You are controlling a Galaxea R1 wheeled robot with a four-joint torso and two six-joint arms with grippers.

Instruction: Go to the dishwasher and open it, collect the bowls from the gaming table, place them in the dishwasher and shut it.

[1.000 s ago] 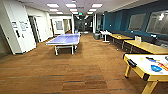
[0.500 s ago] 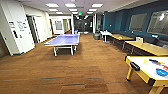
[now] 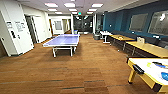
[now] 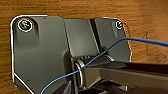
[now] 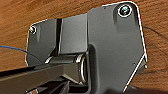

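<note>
Gaming table [image 3: 150, 71]: lower right of the head view, white top, yellow sides and legs, cut by the frame edge; coloured items lie on it, too blurred to name.
Ping-pong table [image 3: 62, 40]: blue, left of centre, well apart from the gaming table.
Floor [image 3: 87, 67]: brown wood-look strips; it also shows behind the robot's dark plates in both wrist views.
Benches [image 3: 147, 47]: wooden, along the blue right wall.
Left pincer: cannot tell.
Right pincer: cannot tell.
</note>
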